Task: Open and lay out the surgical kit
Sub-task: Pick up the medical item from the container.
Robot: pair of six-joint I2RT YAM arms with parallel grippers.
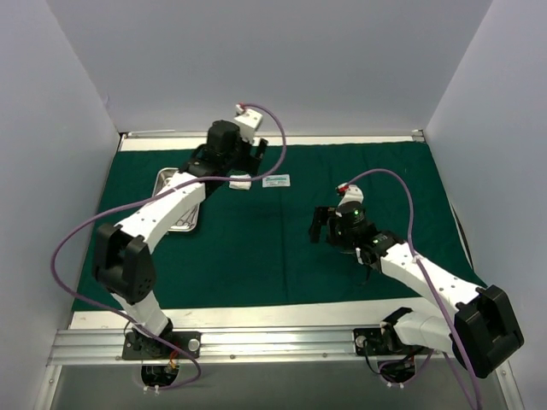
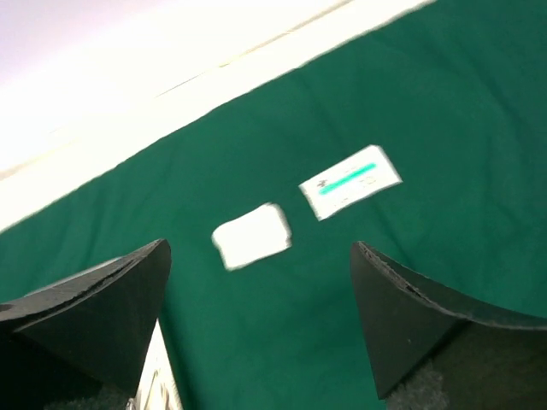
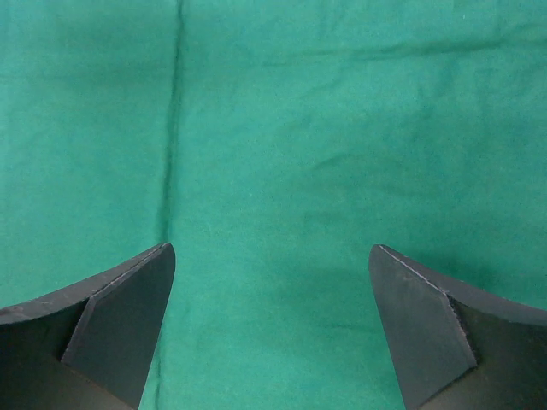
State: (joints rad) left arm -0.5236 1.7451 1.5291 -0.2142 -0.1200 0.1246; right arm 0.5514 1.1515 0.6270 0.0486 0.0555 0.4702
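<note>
The surgical kit's dark green cloth [image 1: 282, 248] lies spread flat over the table. Its steel tray [image 1: 171, 184] sits at the far left, partly hidden under my left arm. A white gauze pad [image 1: 240, 182] and a small white packet [image 1: 276, 181] lie side by side on the cloth right of the tray. My left gripper [image 1: 235, 166] hovers just over the gauze [image 2: 252, 236], open and empty, with the packet [image 2: 350, 181] beyond its right finger. My right gripper [image 1: 318, 226] stands open over bare cloth [image 3: 273, 128] at mid right, with nothing between its fingers [image 3: 128, 316].
White walls close in the left, back and right sides. A strip of white table [image 1: 342, 139] shows behind the cloth. The metal rail [image 1: 273, 342] with both arm bases runs along the near edge. The tray's edge [image 2: 154, 389] shows beside my left finger.
</note>
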